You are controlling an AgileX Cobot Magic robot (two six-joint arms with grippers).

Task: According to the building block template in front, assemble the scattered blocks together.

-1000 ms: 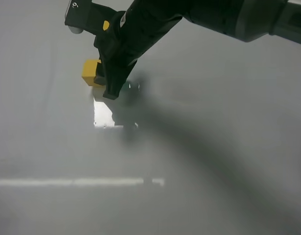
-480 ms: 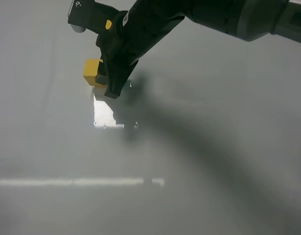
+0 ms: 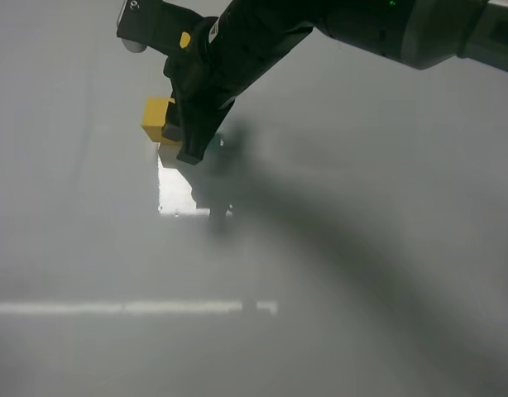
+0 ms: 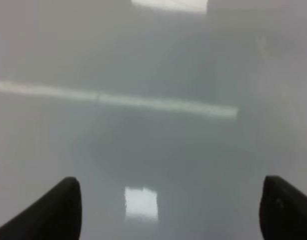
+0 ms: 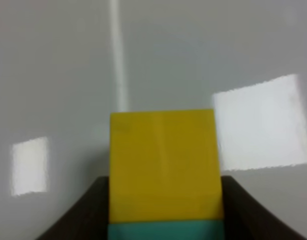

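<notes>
My right gripper (image 3: 188, 142) reaches across to the far left of the grey table. A mustard-yellow block (image 3: 157, 120) shows just beside its fingers. In the right wrist view the yellow block (image 5: 163, 165) sits face to face with a teal-green block (image 5: 163, 231). The teal one lies between the dark fingers (image 5: 91, 212) of the right gripper (image 5: 166, 220), which is shut on it. The left gripper (image 4: 168, 210) is open over bare table with nothing between its fingers. The building block template is out of view.
The grey tabletop (image 3: 361, 273) carries bright light reflections: a square patch (image 3: 175, 192) just in front of the blocks and a long strip (image 3: 130, 308) nearer the front. The right arm's dark shadow (image 3: 320, 231) runs diagonally across the middle.
The right gripper has crept slightly to the right and farther back, and the yellow block has shifted with it. The left gripper shows no earlier frame.
</notes>
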